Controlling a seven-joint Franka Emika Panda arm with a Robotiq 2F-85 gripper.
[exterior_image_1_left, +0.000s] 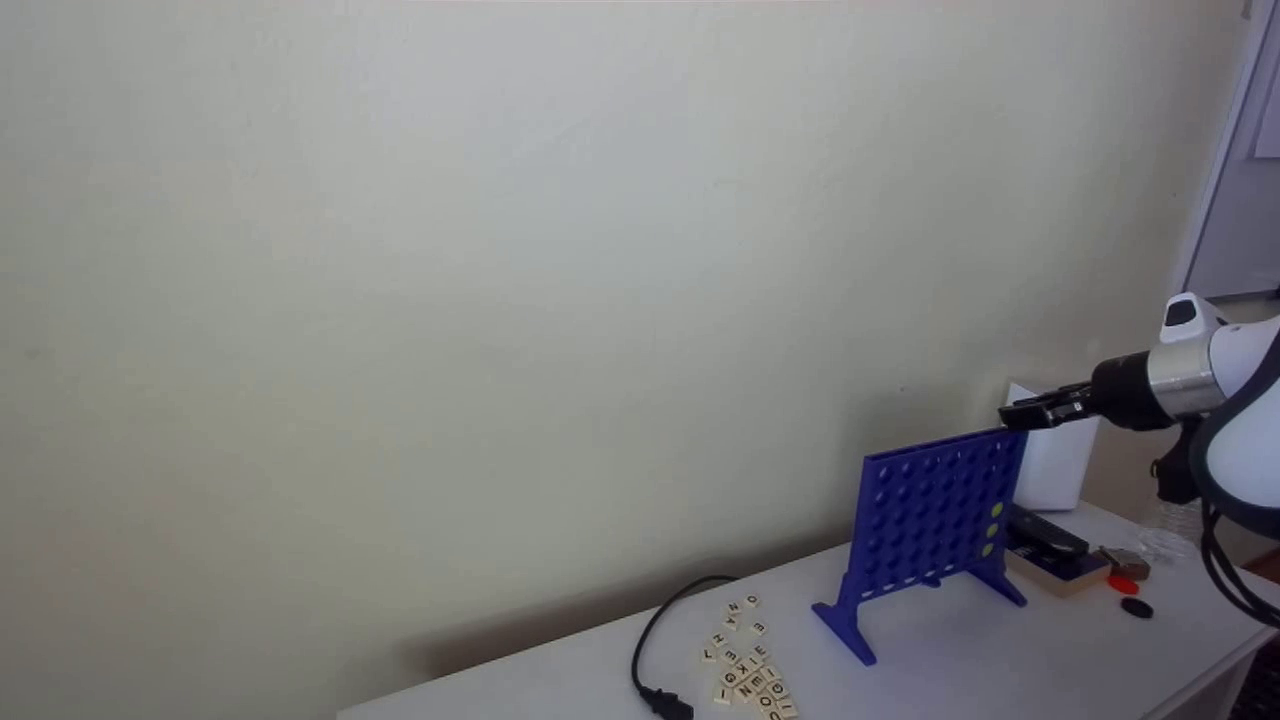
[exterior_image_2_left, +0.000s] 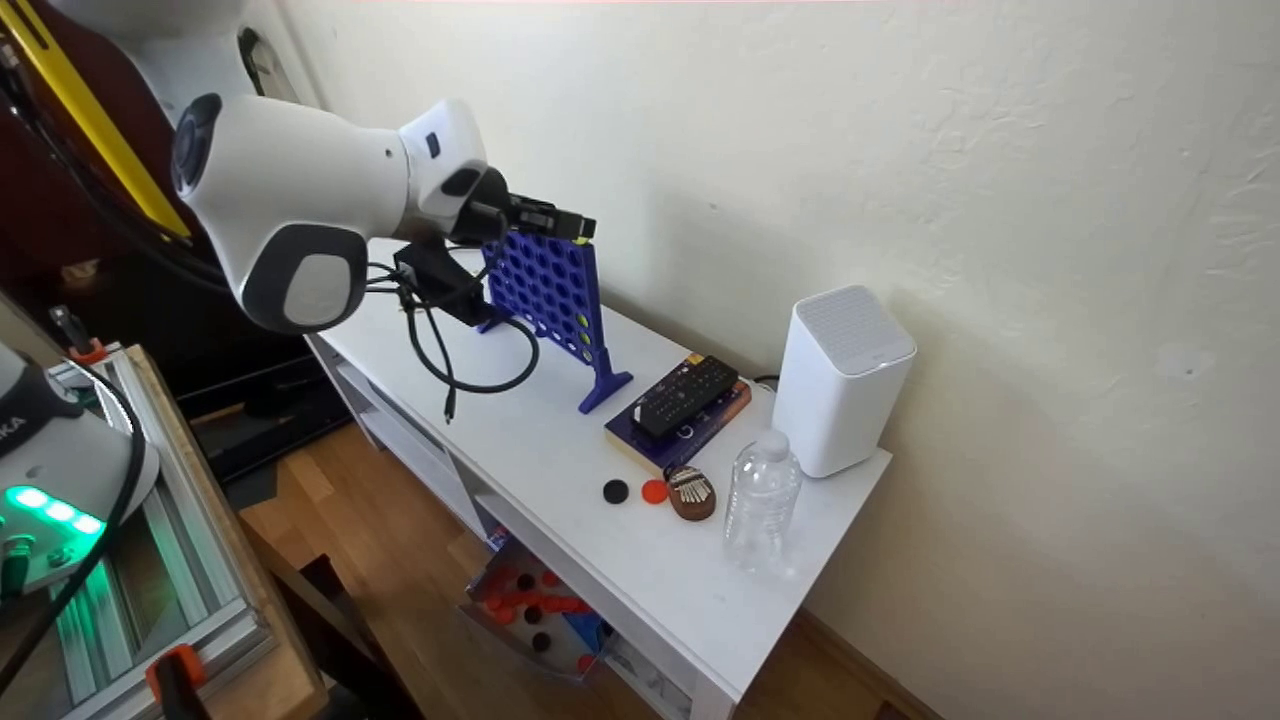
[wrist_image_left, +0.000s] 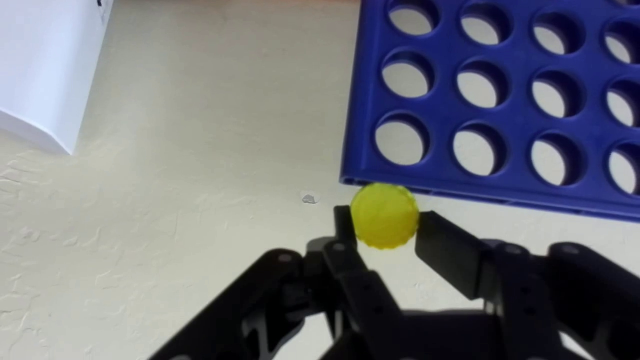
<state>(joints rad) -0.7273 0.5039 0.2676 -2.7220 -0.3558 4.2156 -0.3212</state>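
Wrist view: scallop-edged yellow disc (wrist_image_left: 384, 216).

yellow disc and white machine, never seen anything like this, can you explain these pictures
The white machine is a robot arm; its black gripper pinches a yellow disc by the top edge of the blue rack, near one end. The close-up is taken from the wrist and shows the rack upside down; both wider pictures are taken from outside the robot. On the table are the rack, a bottle, a white box, tiles, a red disc, a black disc, a thumb piano and a book with a remote on top.
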